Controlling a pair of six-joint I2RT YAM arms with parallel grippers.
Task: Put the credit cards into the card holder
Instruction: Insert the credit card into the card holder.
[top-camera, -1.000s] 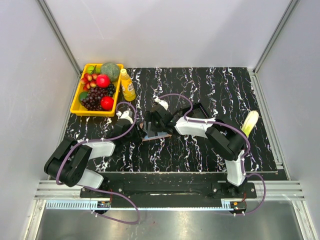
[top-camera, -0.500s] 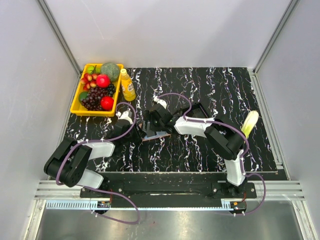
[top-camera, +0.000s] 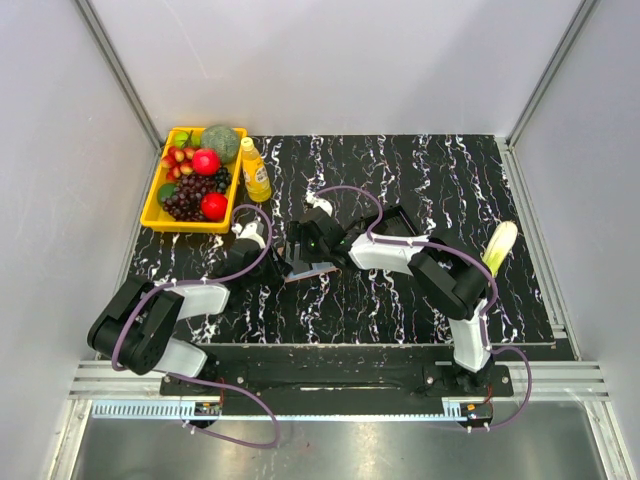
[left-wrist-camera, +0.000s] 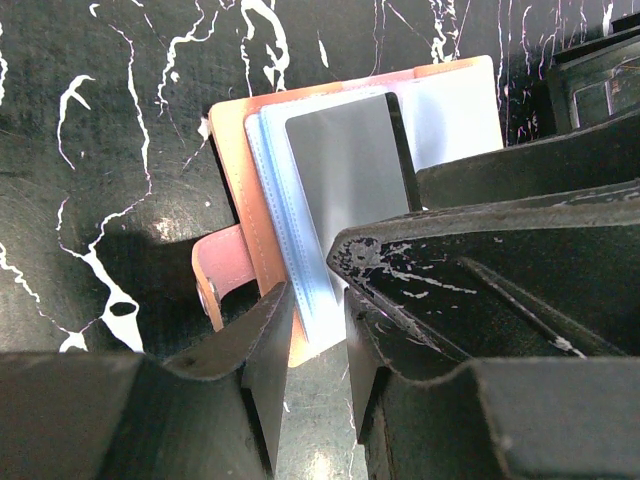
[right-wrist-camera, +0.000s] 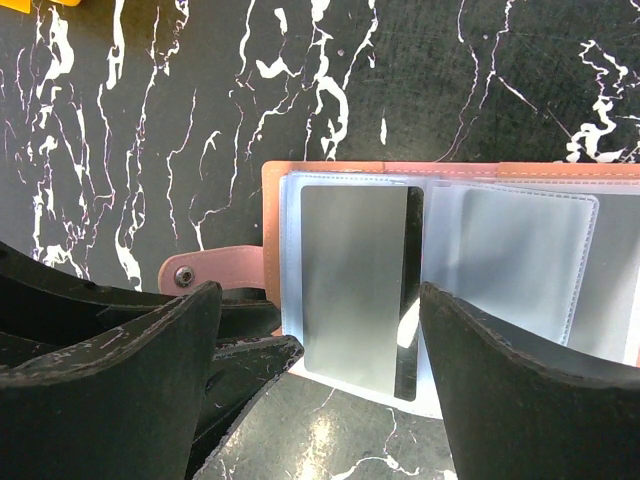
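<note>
On your black, white-veined marble table (top-camera: 420, 180), the tan-brown leather-look card holder (left-wrist-camera: 230, 140) lies open at the centre, clear sleeves facing up. One grey glossy plastic card (right-wrist-camera: 353, 275) sits in the sleeve nearest the snap tab. You can't tell whether it is fully home. Your left gripper (left-wrist-camera: 318, 335) is clamped on the holder's edge by that tab, pinning it. Your right gripper (right-wrist-camera: 320, 290) hangs over the card, jaws wide apart and empty. One card looks in or nearly in, and no others are in view.

no legible text or labels
</note>
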